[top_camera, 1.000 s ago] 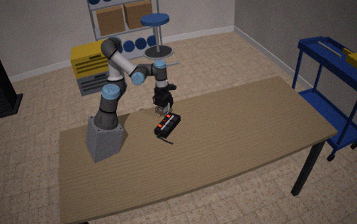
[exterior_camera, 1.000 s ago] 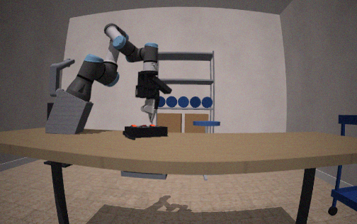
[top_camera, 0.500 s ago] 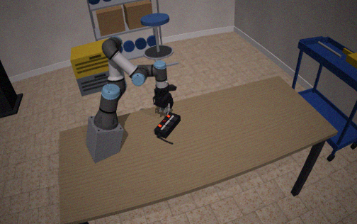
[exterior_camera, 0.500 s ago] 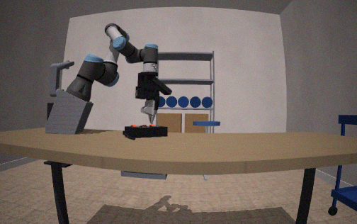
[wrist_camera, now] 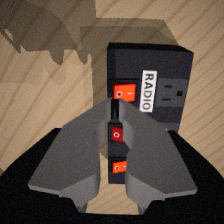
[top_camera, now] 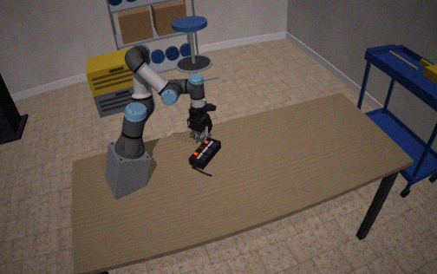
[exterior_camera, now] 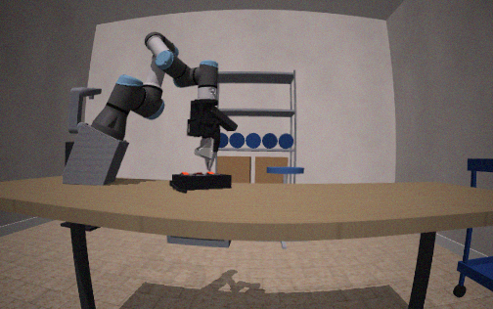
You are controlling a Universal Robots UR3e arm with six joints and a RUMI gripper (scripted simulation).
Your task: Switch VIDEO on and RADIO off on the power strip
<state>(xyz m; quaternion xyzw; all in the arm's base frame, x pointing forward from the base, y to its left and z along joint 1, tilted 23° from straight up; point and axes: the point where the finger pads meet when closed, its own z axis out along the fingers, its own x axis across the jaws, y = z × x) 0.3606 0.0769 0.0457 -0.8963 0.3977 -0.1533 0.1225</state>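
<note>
Your pincer (wrist_camera: 114, 107), closed on nothing, hovers over the power strip (top_camera: 205, 153), which lies face-up on the worktop (top_camera: 277, 173). Press down squarely on one switch (wrist_camera: 116, 134) only.

The top view looks down obliquely from high above the table (top_camera: 303, 173), taking in the whole room. The exterior view sits low, near table-edge height, facing the back wall across the table (exterior_camera: 293, 205). The wrist view looks straight down, close, past the pincer (wrist_camera: 116, 107). All three share the power strip (top_camera: 205, 153).
</note>
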